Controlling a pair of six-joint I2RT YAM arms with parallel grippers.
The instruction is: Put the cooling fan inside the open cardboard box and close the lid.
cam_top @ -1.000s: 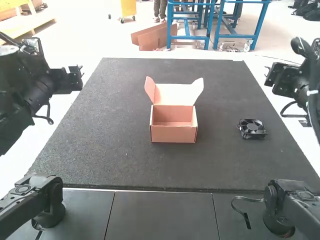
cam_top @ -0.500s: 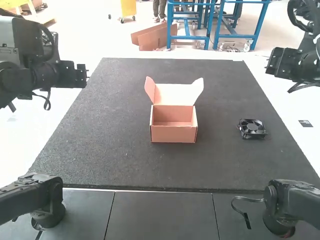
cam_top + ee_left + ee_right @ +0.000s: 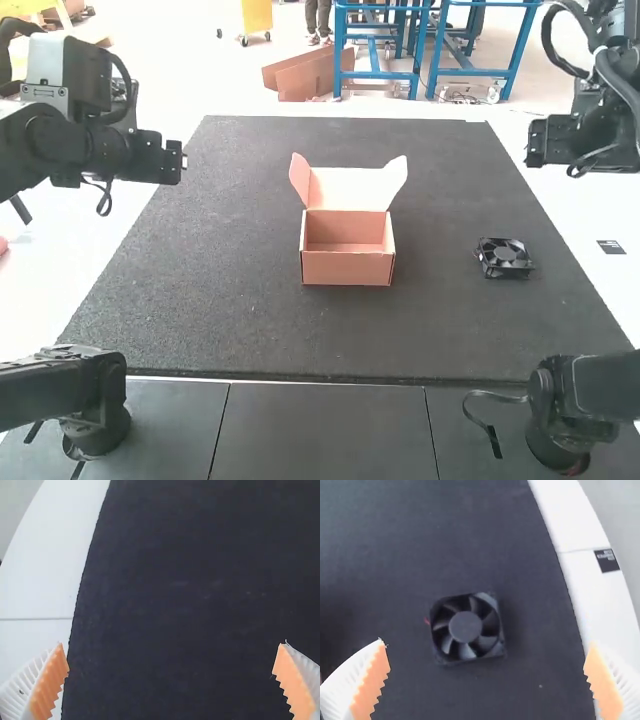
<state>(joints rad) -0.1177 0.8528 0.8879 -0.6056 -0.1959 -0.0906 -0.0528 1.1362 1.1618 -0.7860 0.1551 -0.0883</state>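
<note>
Nothing is done yet: the cooling fan (image 3: 503,258) lies on the mat (image 3: 200,260), at 3 o'clock from the open cardboard box (image 3: 347,247), its lid (image 3: 350,187) upright. The left gripper (image 3: 170,650) and right gripper (image 3: 486,652) are spread wide and empty; everything remains.

The white surface (image 3: 60,270) carried a large dark mat (image 3: 220,260) over most of it. Near the mat's middle stood a cardboard box (image 3: 347,262), open, its lid raised at the far side. A black cooling fan (image 3: 503,258) lay flat well to its right. A small dark label (image 3: 611,246) sat on the bare white strip beyond.
</note>
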